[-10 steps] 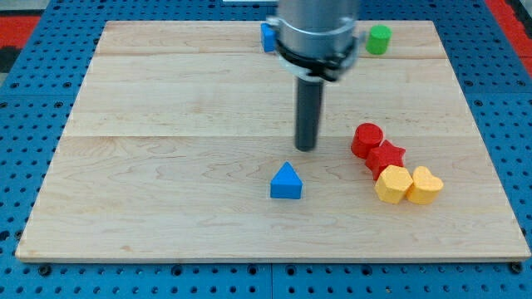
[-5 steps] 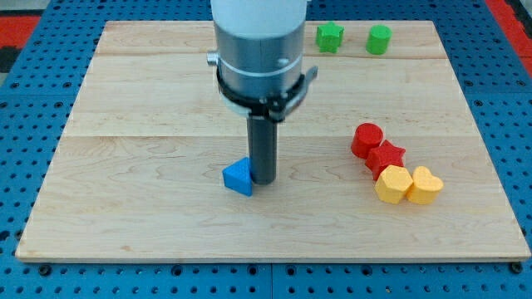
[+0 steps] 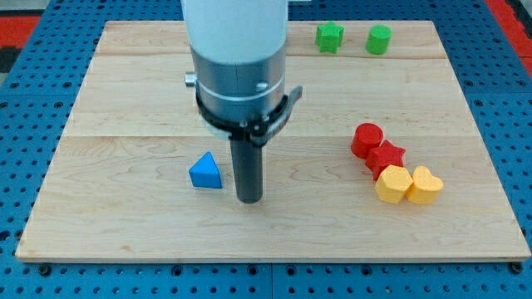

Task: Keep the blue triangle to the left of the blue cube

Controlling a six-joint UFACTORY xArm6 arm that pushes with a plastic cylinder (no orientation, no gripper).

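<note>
The blue triangle (image 3: 205, 171) lies on the wooden board (image 3: 125, 91), left of centre and toward the view's bottom. My tip (image 3: 248, 199) rests on the board just to the triangle's right and slightly lower, with a small gap between them. The blue cube does not show; the arm's wide body covers the upper middle of the board where it would be.
A green star (image 3: 329, 36) and a green cylinder (image 3: 379, 39) sit at the view's top right. At the right, a red cylinder (image 3: 366, 139), a red star (image 3: 386, 156), a yellow block (image 3: 393, 183) and a yellow heart (image 3: 425, 185) are clustered together.
My tip swept from the board's centre down and to the left, pushing the blue triangle leftward. The arm's body now hides the blue cube, while the green star has come into view.
</note>
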